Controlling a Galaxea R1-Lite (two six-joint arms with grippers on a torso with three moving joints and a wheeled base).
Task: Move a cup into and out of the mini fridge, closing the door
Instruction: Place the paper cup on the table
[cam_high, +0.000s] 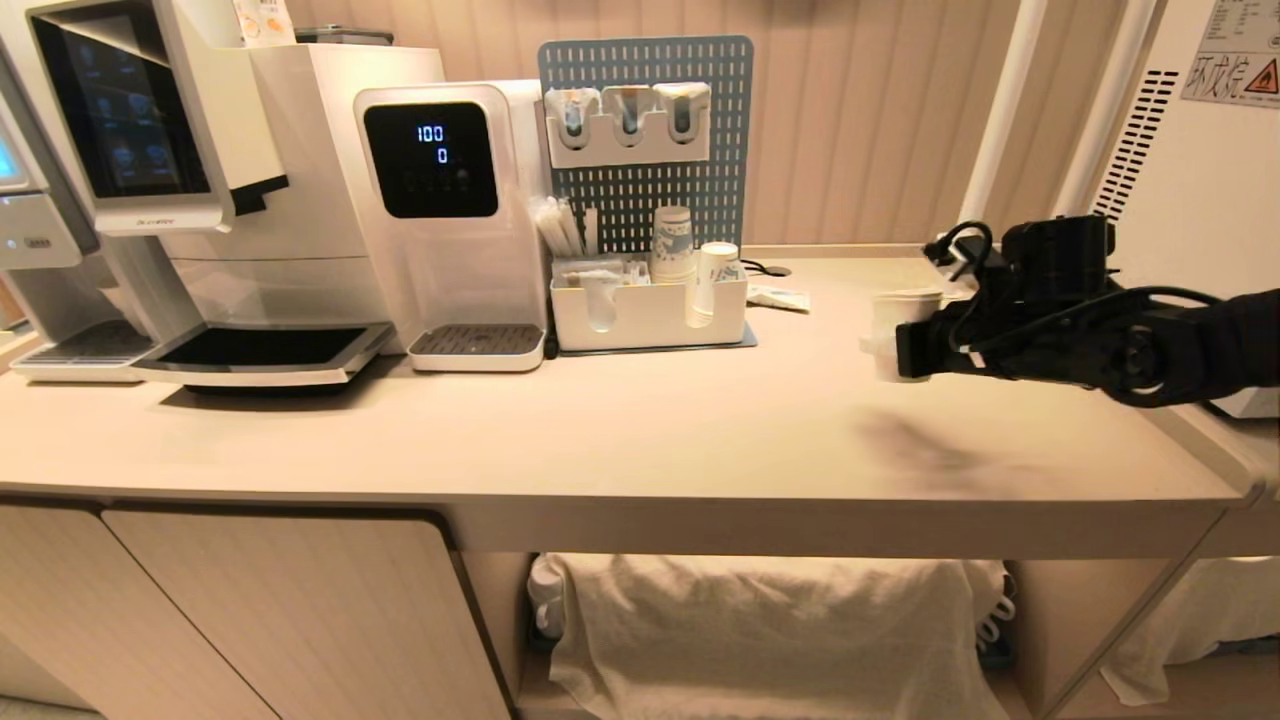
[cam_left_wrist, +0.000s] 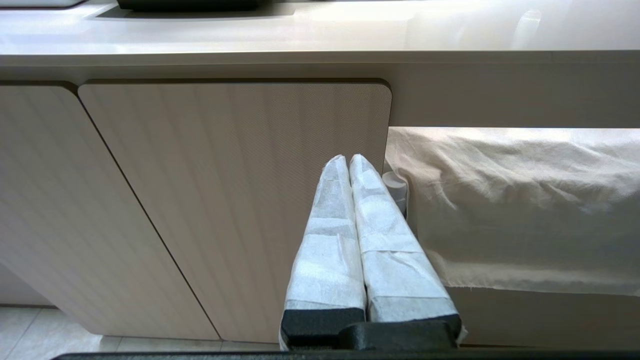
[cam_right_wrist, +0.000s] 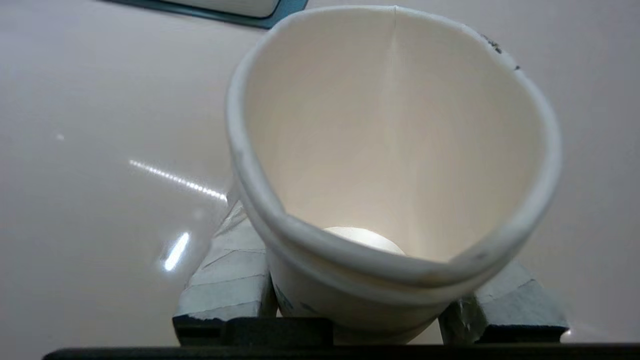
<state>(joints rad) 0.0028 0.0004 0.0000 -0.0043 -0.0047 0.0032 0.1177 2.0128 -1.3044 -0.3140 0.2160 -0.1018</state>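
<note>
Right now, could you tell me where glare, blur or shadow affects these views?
Head view: right gripper and white paper cup smeared by motion, a soft shadow on the beige counter. Right wrist view: bright streaks glare on that counter.

On the black display panel (cam_high: 430, 159) of the white water dispenser (cam_high: 455, 220): "100" lit in white, "0" just below it. On the label (cam_high: 1240, 50) at the top right corner, stuck to the white appliance (cam_high: 1190, 180) with vent slots: Chinese characters "环戊烷" beside a triangular flame warning sign; smaller lines above too fine to read. On the front edge of the coffee machine's screen housing (cam_high: 165, 220): a small brand mark, not legible. Blue print on the stacked cups (cam_high: 672, 240): no words readable. No readable text in either wrist view.
</note>
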